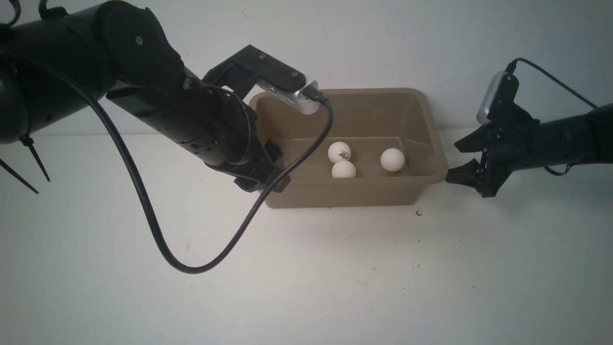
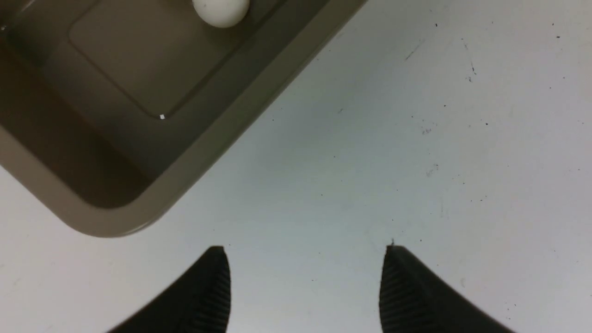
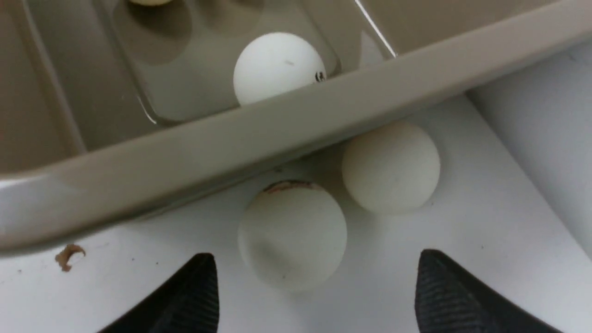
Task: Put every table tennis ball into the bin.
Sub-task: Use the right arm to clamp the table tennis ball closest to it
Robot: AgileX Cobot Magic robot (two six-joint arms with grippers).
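Observation:
The taupe bin (image 1: 433, 129) stands at the back of the white table. Three table tennis balls lie in it: one with a logo (image 1: 339, 152), one in front of it (image 1: 343, 169) and one to the right (image 1: 392, 159). My right gripper (image 1: 454, 162) is open at the bin's right end. In the right wrist view two more balls (image 3: 292, 236) (image 3: 391, 166) rest on the table against the bin's outer wall (image 3: 277, 134). The nearer one lies just ahead of the open right gripper (image 3: 314, 259). My left gripper (image 2: 305, 252) is open and empty over bare table beside the bin's corner (image 2: 222, 134).
A black cable (image 1: 158, 239) loops from the left arm in the air above the table in front of the bin. A small brown crumb (image 1: 418, 213) lies by the bin's front right corner. The white wall (image 1: 383, 38) rises directly behind the bin.

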